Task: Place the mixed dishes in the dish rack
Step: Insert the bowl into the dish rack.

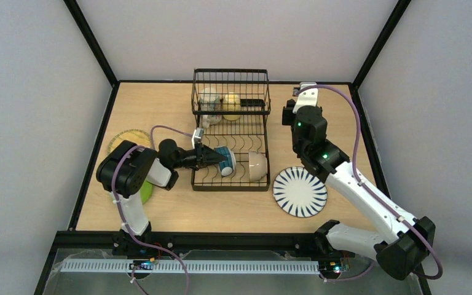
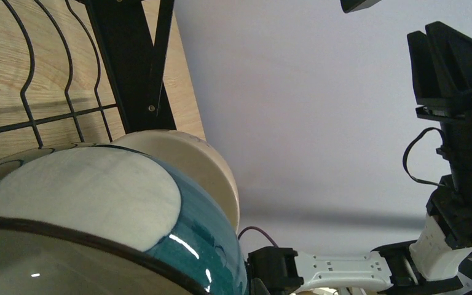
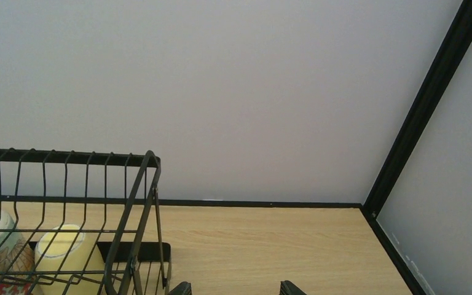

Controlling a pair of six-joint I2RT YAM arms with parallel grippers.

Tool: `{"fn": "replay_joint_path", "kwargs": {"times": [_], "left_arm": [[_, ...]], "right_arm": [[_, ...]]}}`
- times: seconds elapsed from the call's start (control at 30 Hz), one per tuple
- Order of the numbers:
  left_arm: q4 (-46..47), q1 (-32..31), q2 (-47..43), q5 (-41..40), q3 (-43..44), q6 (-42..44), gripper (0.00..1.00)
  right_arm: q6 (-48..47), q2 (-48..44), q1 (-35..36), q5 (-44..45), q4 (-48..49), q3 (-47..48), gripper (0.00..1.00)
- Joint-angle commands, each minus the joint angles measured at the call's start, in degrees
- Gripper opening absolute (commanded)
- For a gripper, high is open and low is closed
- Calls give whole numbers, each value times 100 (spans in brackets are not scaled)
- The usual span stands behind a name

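Observation:
The black wire dish rack (image 1: pixel 230 138) stands mid-table. Under its raised basket sit a beige mug (image 1: pixel 209 98) and a yellow mug (image 1: pixel 232 106). My left gripper (image 1: pixel 212 158) is shut on the rim of the blue-white bowl (image 1: pixel 226 161), held on its side over the rack's near dividers. That bowl (image 2: pixel 203 227) fills the lower left of the left wrist view and hides the fingers. A white bowl (image 1: pixel 257 166) lies just right of it. The striped plate (image 1: pixel 300 192) lies right of the rack. The yellow woven plate (image 1: pixel 129 140) and the lime-green plate (image 1: pixel 145 192) lie at left. My right gripper (image 1: pixel 304 92) hangs open and empty beside the basket.
The right wrist view shows the basket's corner (image 3: pixel 129 203), the yellow mug (image 3: pixel 67 252) and bare wood out to the back wall. My left arm covers part of the lime-green plate. The right arm (image 2: pixel 461 123) stands raised right of the rack.

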Motion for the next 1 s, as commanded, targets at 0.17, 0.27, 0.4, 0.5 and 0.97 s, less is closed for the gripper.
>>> {"fn": "replay_joint_path", "kwargs": {"times": [0.17, 0.27, 0.4, 0.5, 0.97], "left_arm": [[14, -62, 78, -169, -369, 510, 2], [63, -62, 178, -213, -454, 597, 2], [-73, -62, 254, -283, -520, 873, 2], [-347, -64, 374, -250, -496, 1252, 2], [-128, -62, 1061, -398, -635, 1595, 2]], "right_arm": [[97, 134, -33, -266, 192, -59, 81], [247, 105, -33, -308, 192, -89, 81], [273, 60, -33, -425, 410, -206, 81], [317, 50, -33, -467, 575, -393, 81], [270, 21, -27, -612, 1283, -997, 82]]}}
